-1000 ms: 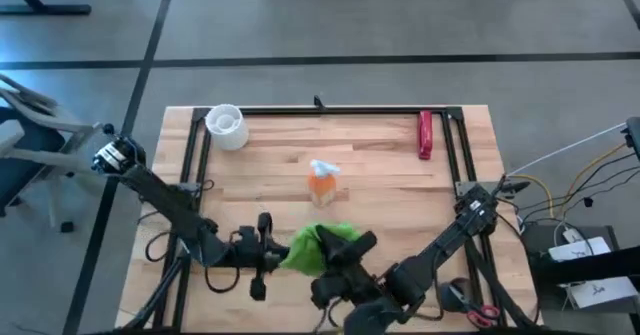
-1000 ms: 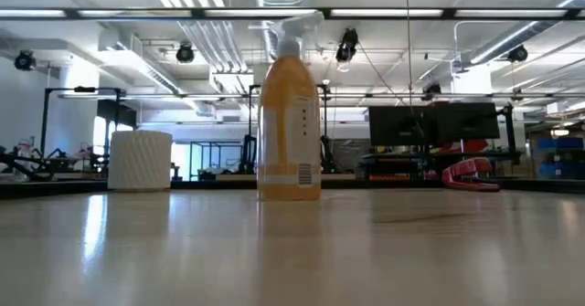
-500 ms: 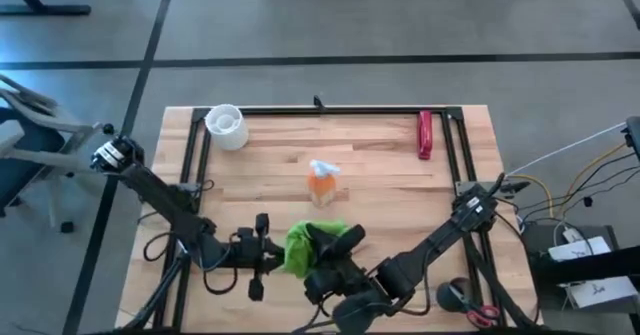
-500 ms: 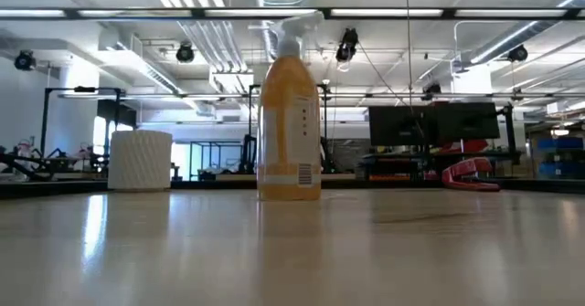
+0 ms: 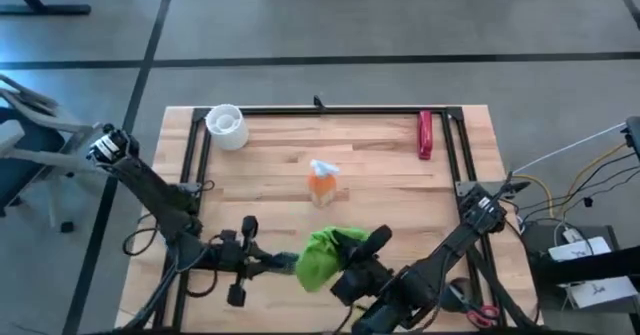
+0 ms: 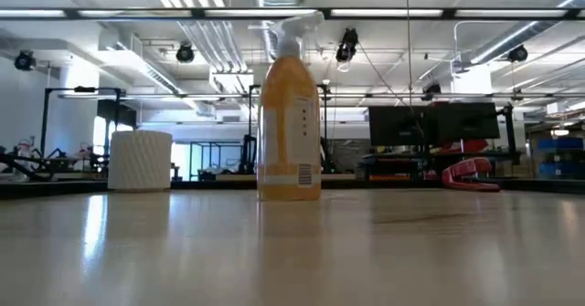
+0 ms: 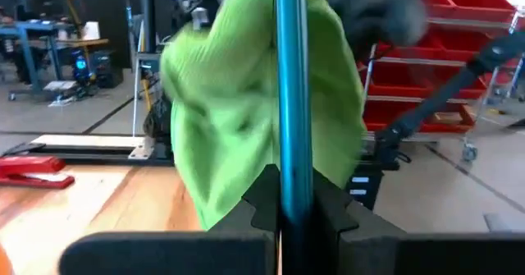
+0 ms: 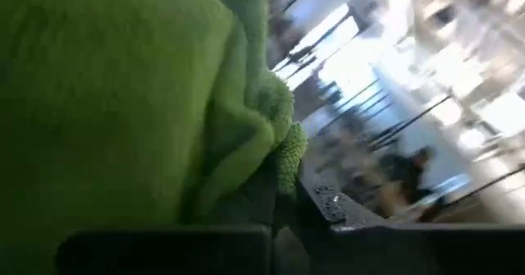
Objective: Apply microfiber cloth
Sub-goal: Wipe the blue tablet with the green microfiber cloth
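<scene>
Near the table's (image 5: 400, 175) front edge, on the side of the orange spray bottle (image 5: 322, 185) away from the white cup (image 5: 226, 126), the microfiber cloth (image 5: 325, 256) sits bunched between the two arms. It is a bright lime-green fabric, soft and finely ribbed, gathered into deep folds rather than spread flat. In the left wrist view it hangs as a loose, wrinkled mass (image 7: 246, 119) right behind a thin, dark, blue-lit slab held on edge.

The left tool (image 5: 283, 262) reaches in from the cup's side of the bottle, its fingers closed on that slab's edge, with the slab's far end touching the cloth. The right tool (image 5: 352, 265) comes in from the opposite side and grips the cloth: in its own wrist view the green folds (image 8: 123, 103) press right up against the fingers and fill most of the picture.

A red stapler (image 5: 425, 135) lies at the table's far side, well apart from the bottle.
</scene>
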Controlling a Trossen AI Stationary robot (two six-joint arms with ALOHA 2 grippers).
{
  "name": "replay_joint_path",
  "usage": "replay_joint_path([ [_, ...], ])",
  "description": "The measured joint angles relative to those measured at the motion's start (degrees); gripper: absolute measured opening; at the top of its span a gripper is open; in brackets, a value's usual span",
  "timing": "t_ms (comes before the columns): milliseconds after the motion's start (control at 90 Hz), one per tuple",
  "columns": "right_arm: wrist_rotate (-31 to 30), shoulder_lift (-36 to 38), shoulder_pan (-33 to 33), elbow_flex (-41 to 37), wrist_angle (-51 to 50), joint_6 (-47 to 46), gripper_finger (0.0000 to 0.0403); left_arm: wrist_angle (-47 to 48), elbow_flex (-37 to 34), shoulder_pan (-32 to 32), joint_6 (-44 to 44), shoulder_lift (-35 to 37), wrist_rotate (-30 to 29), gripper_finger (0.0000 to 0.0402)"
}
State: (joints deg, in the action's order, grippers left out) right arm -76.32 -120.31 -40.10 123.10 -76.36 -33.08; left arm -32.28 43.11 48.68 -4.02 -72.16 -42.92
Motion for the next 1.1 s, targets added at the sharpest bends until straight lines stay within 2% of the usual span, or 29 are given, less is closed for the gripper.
replay_joint_path([
  [100, 7.42, 0.17, 0.05, -2.04, -5.90, -13.05, 0.0000, 0.40, -0.07, 0.78, 1.76, -0.02, -0.09, 0.0009],
  [311, 22.30, 0.09, 0.53, -4.91, 1.21, -20.17, 0.0000, 2.26, -1.21, 0.77, 1.53, -2.09, -0.79, 0.0009],
  [478, 34.66, 0.50, 1.99, -4.97, 9.19, -16.43, 0.0000, 2.51, -3.40, 0.71, 0.13, -3.61, -3.00, 0.0009],
  [689, 52.44, 2.70, 4.49, -4.97, 18.73, -6.46, 0.0000, 3.94, -7.18, 0.73, -3.63, -3.67, -3.13, 0.0009],
  [867, 57.57, 3.87, 6.06, -4.29, 20.19, -0.49, 0.0000, 4.00, -10.39, 0.73, -8.23, -3.67, -3.18, 0.0009],
  [1011, 65.38, 4.48, 7.86, -3.57, 20.40, 1.56, 0.0000, 4.24, -12.87, 0.73, -11.03, -3.67, -3.06, 0.0009],
  [1100, 67.45, 4.48, 9.16, -3.59, 19.17, 1.62, 0.0000, 4.25, -13.96, 0.73, -12.55, -3.67, -3.06, 0.0009],
])
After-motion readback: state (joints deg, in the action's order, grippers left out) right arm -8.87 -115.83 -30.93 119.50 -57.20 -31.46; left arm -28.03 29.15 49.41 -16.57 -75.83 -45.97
